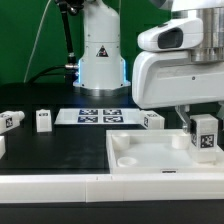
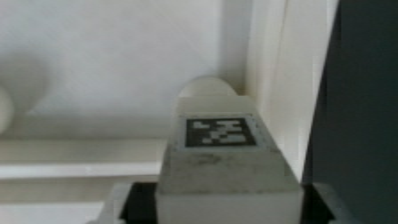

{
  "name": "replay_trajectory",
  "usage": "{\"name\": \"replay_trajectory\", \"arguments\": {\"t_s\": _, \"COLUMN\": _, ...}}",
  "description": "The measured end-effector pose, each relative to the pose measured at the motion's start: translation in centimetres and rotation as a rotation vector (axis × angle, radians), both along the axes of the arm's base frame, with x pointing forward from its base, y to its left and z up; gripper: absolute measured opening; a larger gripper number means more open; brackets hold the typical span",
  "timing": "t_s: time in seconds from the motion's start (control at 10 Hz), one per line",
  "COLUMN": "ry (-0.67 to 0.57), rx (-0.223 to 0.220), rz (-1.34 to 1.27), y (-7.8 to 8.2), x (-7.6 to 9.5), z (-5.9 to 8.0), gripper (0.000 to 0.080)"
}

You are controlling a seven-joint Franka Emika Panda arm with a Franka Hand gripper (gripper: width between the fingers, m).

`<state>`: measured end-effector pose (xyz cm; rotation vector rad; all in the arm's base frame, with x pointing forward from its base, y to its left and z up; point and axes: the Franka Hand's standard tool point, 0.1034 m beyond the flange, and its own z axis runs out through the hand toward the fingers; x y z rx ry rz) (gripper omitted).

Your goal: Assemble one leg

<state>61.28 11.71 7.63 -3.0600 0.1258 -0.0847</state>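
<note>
My gripper [image 1: 203, 127] is shut on a leg [image 1: 205, 138], a small white post with a black-and-white tag facing the camera. It holds the leg upright at the right end of the large flat white piece [image 1: 150, 150], which has a round socket [image 1: 125, 157] near its left corner. I cannot tell whether the leg's lower end touches the piece. In the wrist view the leg [image 2: 222, 150] fills the space between the dark fingers [image 2: 146, 200], and my gripper [image 2: 222, 208] is clamped on its sides, with the white piece [image 2: 89, 90] behind.
Four more legs are on the black table: two at the far left [image 1: 12, 119], one beside them [image 1: 43, 120] and one in the middle [image 1: 153, 120]. The marker board [image 1: 98, 115] lies in front of the robot base [image 1: 100, 55].
</note>
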Motion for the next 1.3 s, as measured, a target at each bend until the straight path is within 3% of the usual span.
{"name": "replay_trajectory", "arguments": {"t_s": 0.8, "ry": 0.034, "rx": 0.068, "rz": -0.946, "y": 0.15, "x": -0.05, "z": -0.14, "gripper": 0.029}}
{"name": "replay_trajectory", "arguments": {"t_s": 1.2, "ry": 0.053, "rx": 0.096, "rz": -1.016, "y": -0.02, "x": 0.01, "z": -0.17, "gripper": 0.029}}
{"name": "replay_trajectory", "arguments": {"t_s": 1.3, "ry": 0.045, "rx": 0.09, "rz": -0.929, "y": -0.14, "x": 0.04, "z": -0.19, "gripper": 0.0474}}
